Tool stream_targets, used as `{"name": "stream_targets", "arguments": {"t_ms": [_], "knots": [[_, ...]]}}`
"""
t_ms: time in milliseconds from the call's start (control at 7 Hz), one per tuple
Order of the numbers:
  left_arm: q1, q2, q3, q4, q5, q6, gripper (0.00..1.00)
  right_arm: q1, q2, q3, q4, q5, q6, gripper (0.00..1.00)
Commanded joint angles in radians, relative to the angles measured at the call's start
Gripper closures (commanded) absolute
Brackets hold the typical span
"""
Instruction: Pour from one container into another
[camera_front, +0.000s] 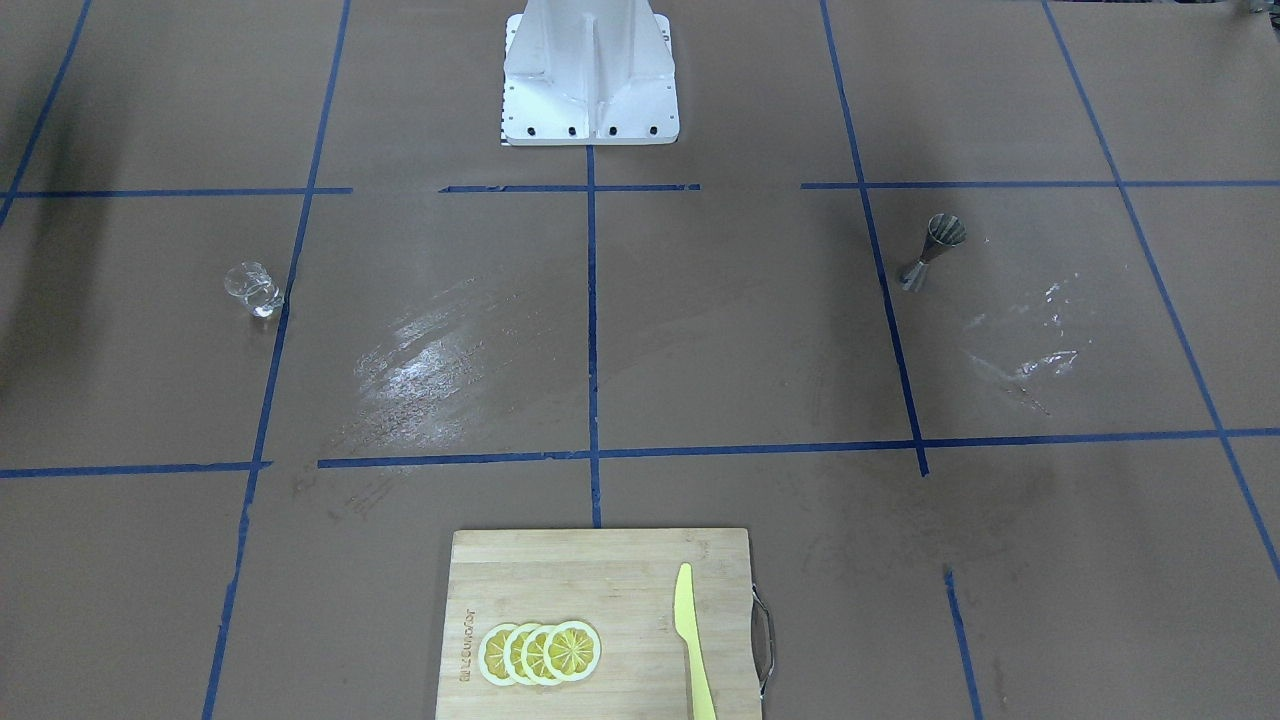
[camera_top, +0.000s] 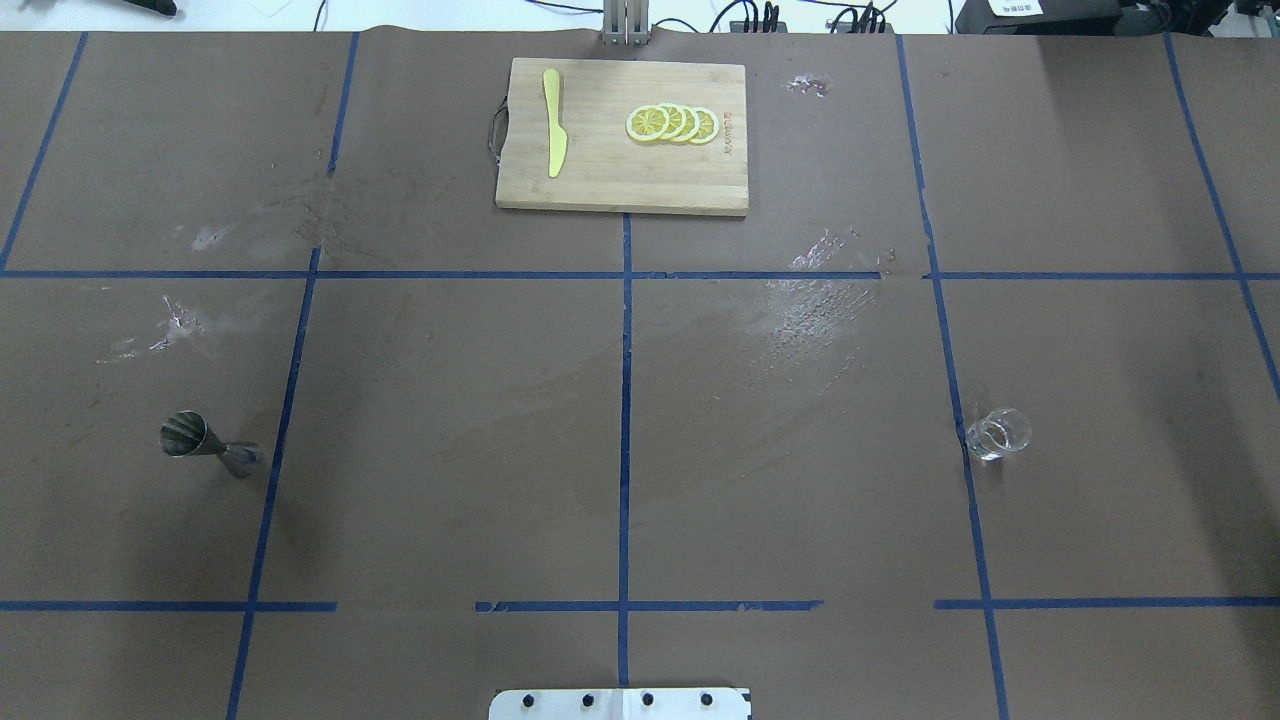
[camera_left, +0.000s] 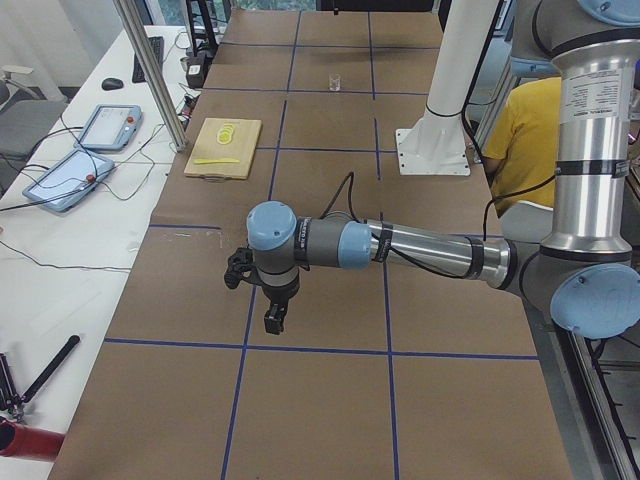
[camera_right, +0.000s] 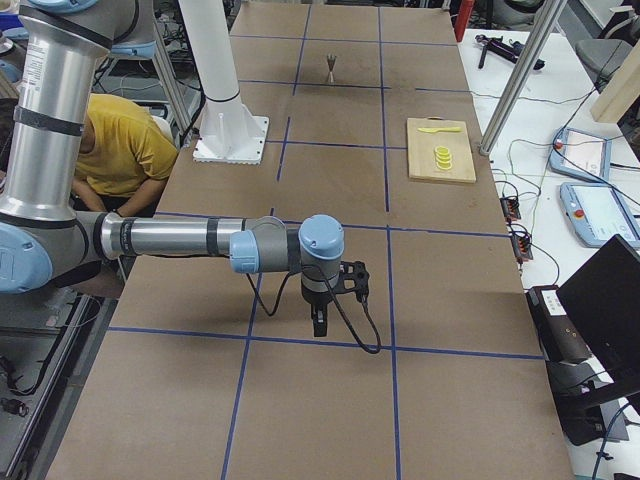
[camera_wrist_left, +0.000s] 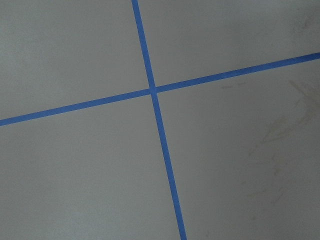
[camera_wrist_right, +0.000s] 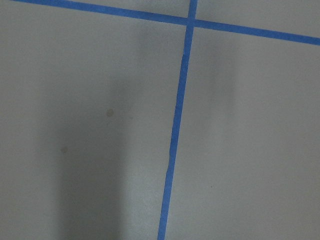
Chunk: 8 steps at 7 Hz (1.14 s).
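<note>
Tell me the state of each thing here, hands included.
clear measuring cup: upright, untouched, contents unclear
metal jigger: upright, untouched
left hand: hovering, open or shut unclear
right hand: hovering, open or shut unclear
yellow knife: flat on cutting board
lemon slices: overlapping on the board

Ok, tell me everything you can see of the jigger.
The jigger is small and of silver-grey metal, two cones joined at a narrow waist. It stands upright on the brown table, wider cone up and mouth open, on the robot's left side beside a blue tape line. Nothing else touches it. Its contents cannot be seen.
</note>
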Motion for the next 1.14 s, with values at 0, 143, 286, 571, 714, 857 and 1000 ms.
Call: {"name": "stream_targets", "arguments": {"t_ms": [0,143,286,571,714,857,1000], "knots": [[-0.001,0.001,-0.010,0.000,-0.001,0.001,0.00,0.000,0.000,0.003,0.000,0.001,0.000,0.00],[0.002,-0.012,0.005,-0.006,0.007,-0.002,0.00,0.000,0.001,0.004,0.000,0.003,0.000,0.00],[0.005,-0.022,-0.007,-0.017,0.011,-0.001,0.00,0.000,0.000,0.050,0.000,0.012,0.002,0.00],[0.008,-0.019,0.030,-0.137,-0.001,0.008,0.00,0.000,0.029,0.082,0.002,0.011,0.002,0.00],[0.008,-0.019,0.057,-0.275,-0.002,0.010,0.00,0.000,0.128,0.085,0.000,-0.002,0.003,0.00],[0.009,-0.028,0.114,-0.505,-0.001,0.005,0.00,-0.001,0.183,0.076,0.000,-0.002,0.006,0.00],[0.006,-0.010,0.134,-0.792,0.005,0.002,0.00,-0.001,0.184,0.073,0.000,-0.003,0.006,0.00]]}}
